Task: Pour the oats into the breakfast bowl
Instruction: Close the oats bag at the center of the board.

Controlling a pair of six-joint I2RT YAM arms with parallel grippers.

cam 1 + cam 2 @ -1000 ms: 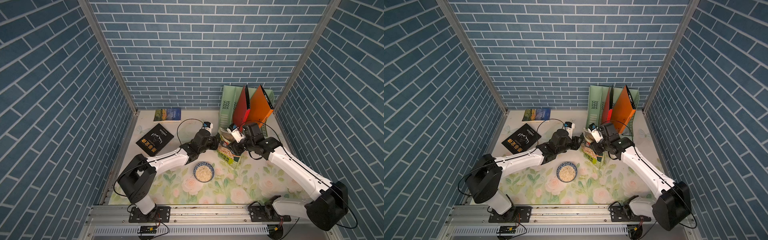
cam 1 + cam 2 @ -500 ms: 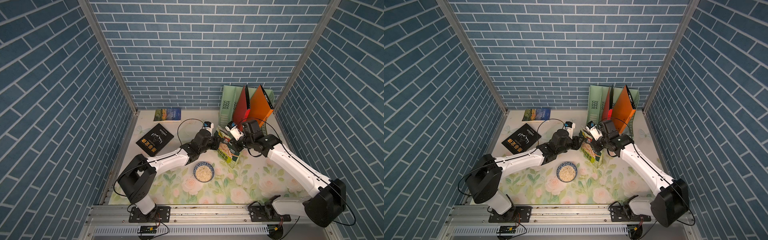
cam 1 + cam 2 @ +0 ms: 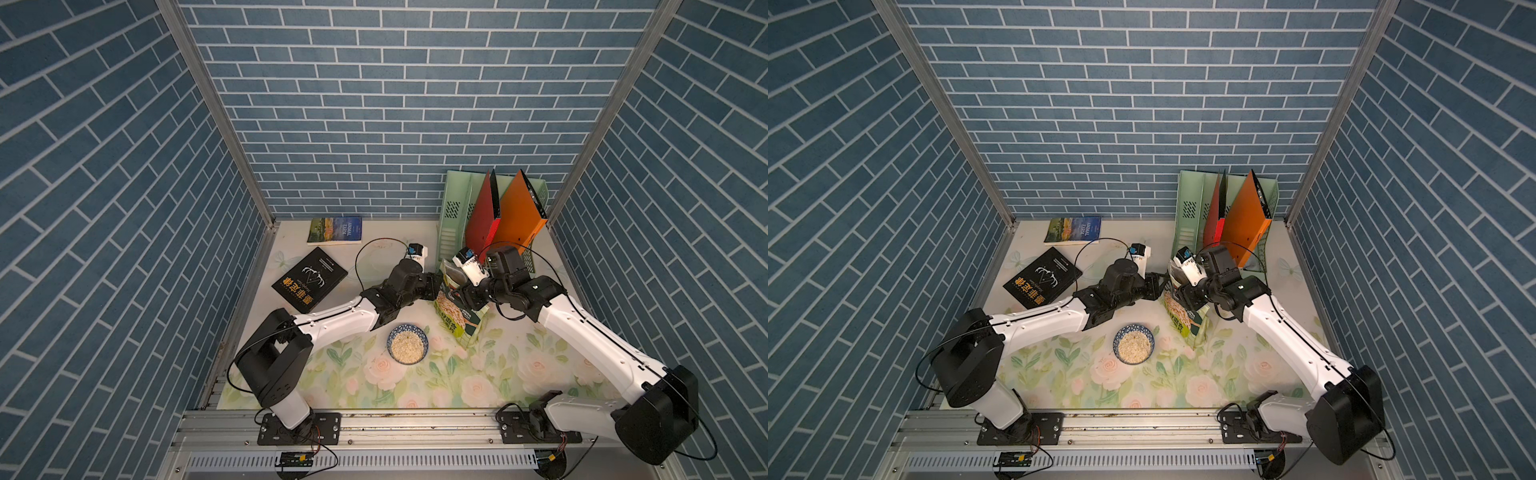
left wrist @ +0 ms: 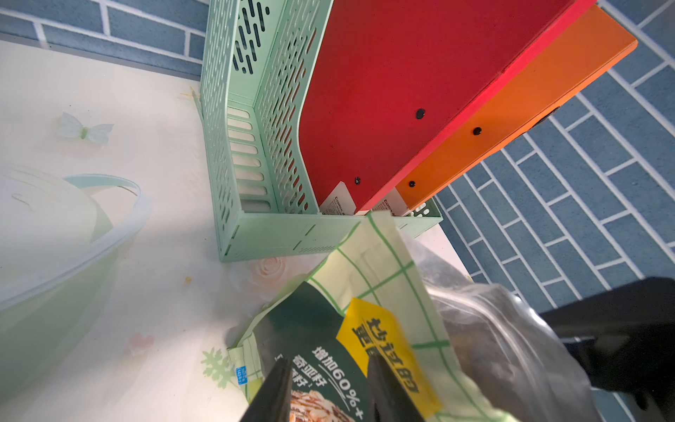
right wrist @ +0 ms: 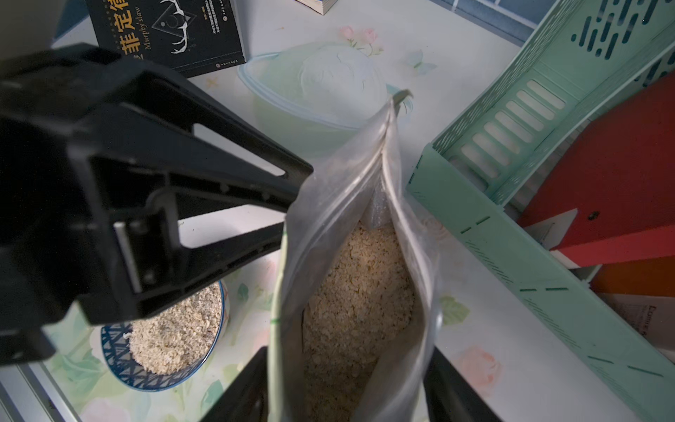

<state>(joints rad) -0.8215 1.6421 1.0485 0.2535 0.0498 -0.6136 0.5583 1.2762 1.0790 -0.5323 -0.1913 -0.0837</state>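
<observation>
The breakfast bowl (image 3: pixel 407 330) (image 3: pixel 1117 332), blue-patterned, stands on the floral mat and holds a heap of oats (image 5: pixel 175 336). Just behind it the green oats bag (image 3: pixel 451 311) (image 3: pixel 1179 316) stands nearly upright, mouth open, with more oats (image 5: pixel 358 292) inside. My left gripper (image 3: pixel 436 286) (image 4: pixel 330 361) is partly open against the bag's printed front near its top edge. My right gripper (image 3: pixel 465 291) (image 5: pixel 349 354) straddles the open mouth from the far side, with a finger pressed on each wall. The left gripper (image 5: pixel 296 202) also shows in the right wrist view, at the bag's side.
A black book (image 3: pixel 309 279) and a colourful book (image 3: pixel 334 230) lie at the back left. A mint file rack (image 3: pixel 455 208) with a red folder (image 3: pixel 484 216) and an orange folder (image 3: pixel 519 212) stands right behind the bag. A clear plastic lid (image 5: pixel 317 84) lies behind the left gripper.
The bag's top and my right gripper have shifted slightly back toward the rack and the bag stands a little straighter. The left arm and the bowl stay put.
</observation>
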